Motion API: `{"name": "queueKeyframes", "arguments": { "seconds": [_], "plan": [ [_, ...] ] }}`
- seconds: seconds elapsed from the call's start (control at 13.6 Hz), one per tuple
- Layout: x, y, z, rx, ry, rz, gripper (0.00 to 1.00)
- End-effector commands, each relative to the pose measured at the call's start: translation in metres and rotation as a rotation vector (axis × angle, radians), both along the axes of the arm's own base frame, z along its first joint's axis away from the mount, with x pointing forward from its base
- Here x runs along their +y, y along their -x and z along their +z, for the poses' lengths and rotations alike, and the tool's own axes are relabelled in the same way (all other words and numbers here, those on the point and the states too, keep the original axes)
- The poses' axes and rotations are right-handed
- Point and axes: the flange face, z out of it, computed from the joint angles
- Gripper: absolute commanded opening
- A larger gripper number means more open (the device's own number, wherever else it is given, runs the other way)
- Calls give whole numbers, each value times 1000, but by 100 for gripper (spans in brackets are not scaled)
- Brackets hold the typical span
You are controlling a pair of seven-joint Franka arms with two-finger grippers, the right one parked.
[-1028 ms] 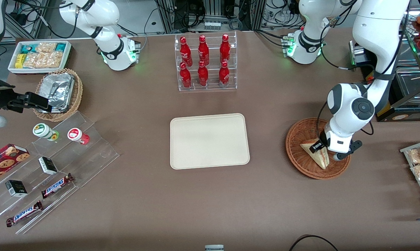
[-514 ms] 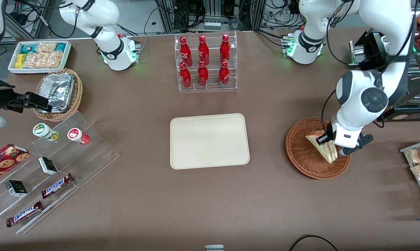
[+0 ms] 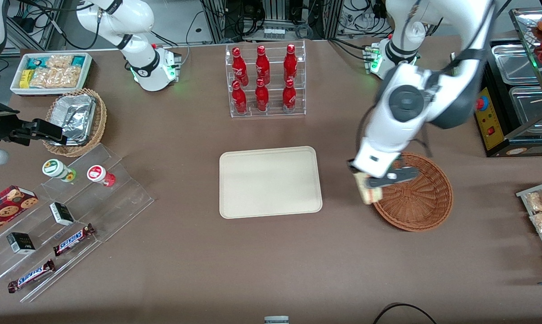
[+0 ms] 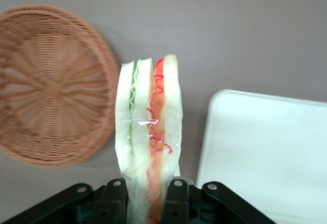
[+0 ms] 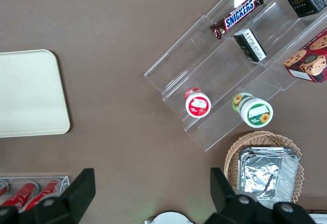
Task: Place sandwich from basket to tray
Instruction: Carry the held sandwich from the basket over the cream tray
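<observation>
We see the left arm's gripper [image 3: 371, 185] in the right half of the front view, raised above the brown table [image 3: 262, 261] and clamped on the sandwich [image 3: 371, 193], whose pale wedge hangs over the gap between the tray [image 3: 270, 182] and the basket [image 3: 417, 198], right at the basket's rim on the side toward the tray. From the wrist camera we look along the two black fingers [image 4: 174, 203], which pinch the plastic-wrapped sandwich [image 4: 149, 132] between them, its cut edge turned to the lens with green filling in one layer and red-orange in the other. In that same view the reddish-brown wicker basket [image 4: 48, 86] holds nothing, and a rounded corner of the cream tray [image 4: 265, 152] lies just beside the sandwich with bare table between the two. In the front view the tray sits at the middle of the frame with nothing on it, and the basket lies to its right. At the upper middle a clear rack of red bottles [image 3: 264, 81] stands farther from the camera than the tray. At the upper left we see a white box of snack packets [image 3: 51, 72] and, just below it, a tan basket of foil containers [image 3: 76, 118]; at the lower left a clear stepped stand [image 3: 68, 216] carries two lidded cups, small boxes and Snickers bars [image 3: 73, 239].
</observation>
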Motion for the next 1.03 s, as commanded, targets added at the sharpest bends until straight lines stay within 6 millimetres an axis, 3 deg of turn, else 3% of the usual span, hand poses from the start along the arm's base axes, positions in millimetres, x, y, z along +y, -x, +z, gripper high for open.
{"name": "queueKeyframes", "arguments": {
  "seconds": [0.0,0.29,0.44,0.66,0.81,0.95],
  "plan": [
    [-56,-3,-21,11,-12,-62,21],
    [-142,2,-68,29,2,-121,21],
    [-172,5,-91,29,11,-137,21],
    [-204,13,-127,-9,69,-140,21],
    [-231,33,-147,-18,79,-143,21],
    [-242,44,-162,-5,68,-154,21]
  ]
}}
